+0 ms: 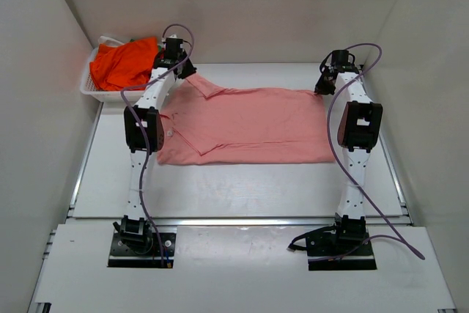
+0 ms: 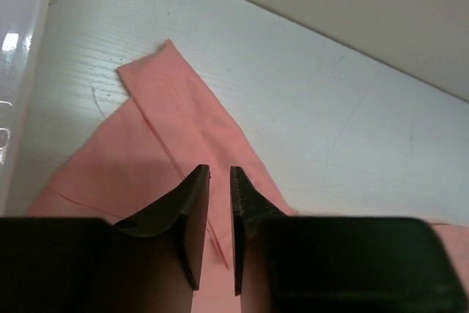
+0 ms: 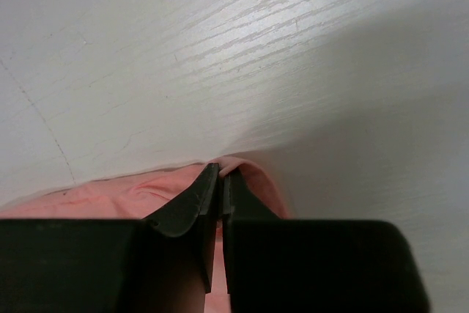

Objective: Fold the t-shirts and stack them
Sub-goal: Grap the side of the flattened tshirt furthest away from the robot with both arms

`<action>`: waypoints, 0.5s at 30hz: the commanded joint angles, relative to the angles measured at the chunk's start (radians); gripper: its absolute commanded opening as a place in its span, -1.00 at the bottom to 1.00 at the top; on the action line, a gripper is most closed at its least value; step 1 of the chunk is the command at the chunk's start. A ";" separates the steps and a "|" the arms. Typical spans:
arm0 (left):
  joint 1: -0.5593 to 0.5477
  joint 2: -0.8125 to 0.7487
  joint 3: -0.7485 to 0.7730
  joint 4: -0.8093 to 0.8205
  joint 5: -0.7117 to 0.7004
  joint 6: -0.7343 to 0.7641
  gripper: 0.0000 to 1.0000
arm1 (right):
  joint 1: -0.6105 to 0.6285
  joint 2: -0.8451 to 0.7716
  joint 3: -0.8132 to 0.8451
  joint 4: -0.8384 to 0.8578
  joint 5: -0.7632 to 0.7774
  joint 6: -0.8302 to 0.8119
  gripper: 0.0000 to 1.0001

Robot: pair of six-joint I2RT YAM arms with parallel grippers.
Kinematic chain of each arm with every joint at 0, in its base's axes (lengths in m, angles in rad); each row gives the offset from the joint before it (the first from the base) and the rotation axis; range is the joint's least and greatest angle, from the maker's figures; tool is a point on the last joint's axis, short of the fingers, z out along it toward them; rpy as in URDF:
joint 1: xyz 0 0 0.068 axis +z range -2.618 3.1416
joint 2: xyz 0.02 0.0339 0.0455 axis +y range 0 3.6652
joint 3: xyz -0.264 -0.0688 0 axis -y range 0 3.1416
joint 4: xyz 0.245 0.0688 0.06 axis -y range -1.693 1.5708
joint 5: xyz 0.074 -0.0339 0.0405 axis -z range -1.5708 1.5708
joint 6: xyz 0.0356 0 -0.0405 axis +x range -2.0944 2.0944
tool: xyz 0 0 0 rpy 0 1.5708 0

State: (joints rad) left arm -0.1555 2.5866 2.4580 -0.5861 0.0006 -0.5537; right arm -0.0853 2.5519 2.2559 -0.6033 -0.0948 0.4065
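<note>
The right claw is clenched on the edge of the salmon-pink shirt, and the cloth puckers up at its tips. The left claw is released, a slim empty gap between its fingers, right above the shirt's sleeve. The shirt lies flat on the tabletop between both claws. Just beyond the left claw, to its left, the orange shirt sits heaped in a white basket.
</note>
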 commanded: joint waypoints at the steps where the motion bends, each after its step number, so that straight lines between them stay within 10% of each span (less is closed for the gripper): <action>1: -0.004 -0.022 -0.019 -0.057 0.001 0.008 -0.38 | 0.006 -0.015 -0.012 0.023 0.000 -0.011 -0.99; 11: -0.023 0.136 0.084 -0.043 0.038 -0.032 0.18 | 0.006 -0.025 -0.051 0.040 0.000 -0.012 -1.00; 15: -0.019 0.167 0.091 -0.072 0.052 -0.040 -0.24 | 0.002 -0.035 -0.062 0.046 -0.010 -0.008 -0.99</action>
State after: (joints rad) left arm -0.1722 2.7285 2.5256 -0.6170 0.0265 -0.5884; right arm -0.0856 2.5443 2.2250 -0.5587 -0.1036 0.3996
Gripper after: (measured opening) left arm 0.424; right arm 0.022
